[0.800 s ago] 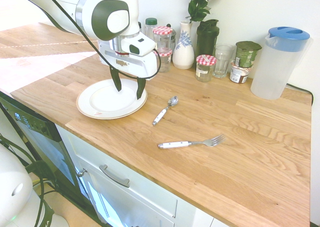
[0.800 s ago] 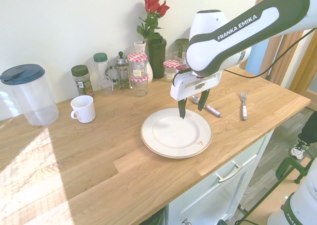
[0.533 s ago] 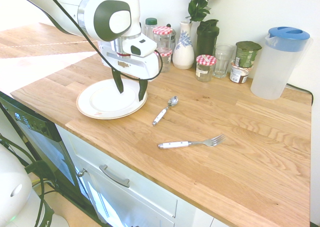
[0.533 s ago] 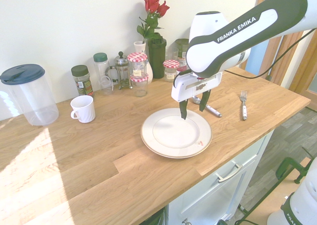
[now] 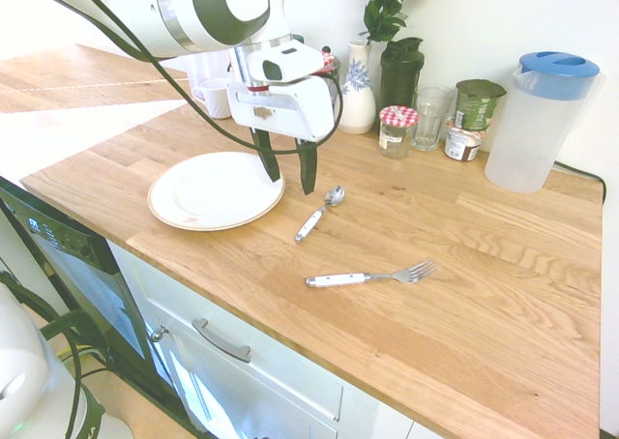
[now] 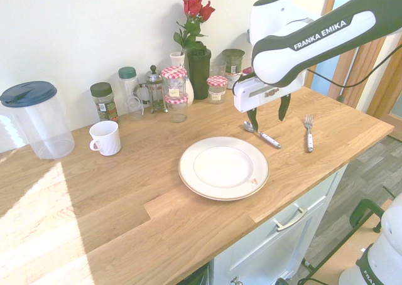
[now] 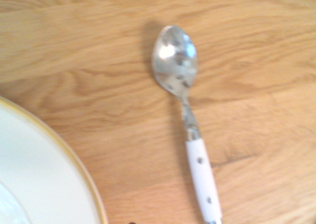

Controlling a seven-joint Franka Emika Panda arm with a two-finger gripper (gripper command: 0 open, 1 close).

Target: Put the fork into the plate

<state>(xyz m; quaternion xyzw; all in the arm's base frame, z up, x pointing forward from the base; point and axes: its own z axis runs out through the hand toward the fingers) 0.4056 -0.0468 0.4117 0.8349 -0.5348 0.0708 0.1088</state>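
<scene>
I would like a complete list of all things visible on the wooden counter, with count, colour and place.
Round white plate: one, cream rim, counter front.
White-handled silver spoon: one, beside plate.
White-handled silver fork: one, beyond spoon.
White mug: one, near wall.
Clear plastic jug: one, blue lid, counter end.
Red-checked-lid glass jars: several, along wall.
Red roses in a vase: against wall.
Black fingers of white gripper: open, empty, above counter between plate and spoon.

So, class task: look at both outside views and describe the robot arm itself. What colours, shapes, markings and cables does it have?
The arm is glossy white with rounded joints and dark panels; one reads FRANKA EMIKA. A black cable runs along it. The gripper has a white boxy body and two slim dark fingers.
</scene>
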